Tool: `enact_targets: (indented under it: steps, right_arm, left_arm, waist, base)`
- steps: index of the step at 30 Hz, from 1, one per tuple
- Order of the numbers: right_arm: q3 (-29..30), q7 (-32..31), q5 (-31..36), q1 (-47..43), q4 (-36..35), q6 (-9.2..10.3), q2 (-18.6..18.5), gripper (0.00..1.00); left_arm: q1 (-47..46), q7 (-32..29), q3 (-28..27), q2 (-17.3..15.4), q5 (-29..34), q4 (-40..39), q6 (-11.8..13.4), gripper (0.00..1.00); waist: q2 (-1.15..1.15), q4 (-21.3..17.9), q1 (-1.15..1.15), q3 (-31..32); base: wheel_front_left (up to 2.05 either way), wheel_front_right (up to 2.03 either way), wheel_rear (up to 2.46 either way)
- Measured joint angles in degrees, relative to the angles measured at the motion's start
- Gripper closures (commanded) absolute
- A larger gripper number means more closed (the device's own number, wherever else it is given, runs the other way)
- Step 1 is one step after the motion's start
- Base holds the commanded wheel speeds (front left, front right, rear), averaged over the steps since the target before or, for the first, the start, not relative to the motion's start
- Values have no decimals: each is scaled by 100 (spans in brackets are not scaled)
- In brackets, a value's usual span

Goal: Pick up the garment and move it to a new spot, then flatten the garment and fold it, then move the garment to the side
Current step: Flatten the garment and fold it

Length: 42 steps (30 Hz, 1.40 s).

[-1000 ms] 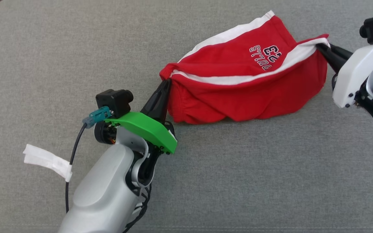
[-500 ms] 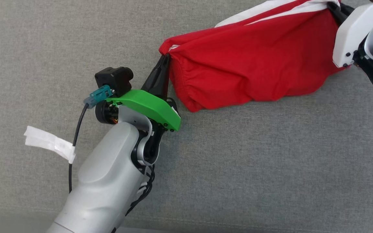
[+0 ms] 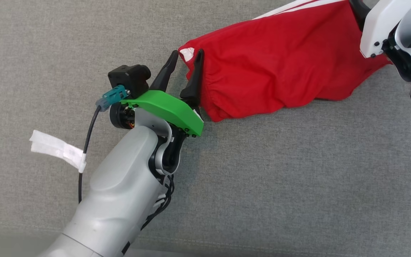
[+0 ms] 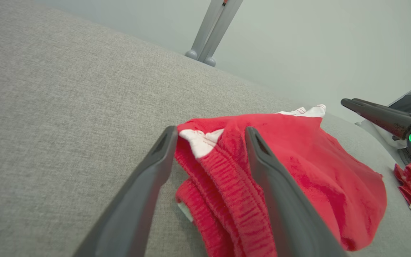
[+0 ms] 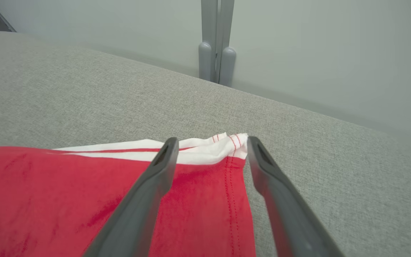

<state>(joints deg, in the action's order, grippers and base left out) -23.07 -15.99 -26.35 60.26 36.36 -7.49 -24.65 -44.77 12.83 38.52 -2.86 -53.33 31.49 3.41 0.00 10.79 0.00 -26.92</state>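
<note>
The red garment, judged soft, light and limp, lies bunched on the grey cushion, with the left gripper and right gripper both spread astride its opposite corners, where the thicker elastic waistband and striped hem should pinch best.

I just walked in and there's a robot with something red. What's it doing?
The robot is working on a red garment with white trim, spread between its two arms on a grey padded surface. The left gripper and right gripper are each at one end of it, both open, so the cloth is lying loose, not held. It has just been folded over once.
</note>
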Motion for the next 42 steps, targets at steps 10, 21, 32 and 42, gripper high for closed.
enact_targets:
  steps: [10,21,32,42]
  right_arm:
    - [-3,78,-660,-82,-20,0,-175,0]
    - [536,-416,-977,-592,303,0,-308,0]
    - [886,-645,-609,-650,761,0,-269,0]
    - [1128,-750,-263,-654,1007,4,-182,0]
  left_arm:
    - [630,220,-1182,1,1143,-697,-431,0]
    - [2083,221,-2417,2,2915,-1874,-845,0]
    - [2441,220,-2729,4,2965,-2263,-922,0]
    - [2460,221,-2711,4,2827,-2372,-887,0]
  waist:
    - [0,-28,0,312]
    - [0,100,0,545]
    - [0,454,0,293]
    - [0,750,0,110]
  base:
    - [0,0,0]
    - [0,0,0]
    - [0,0,0]
    - [0,0,0]
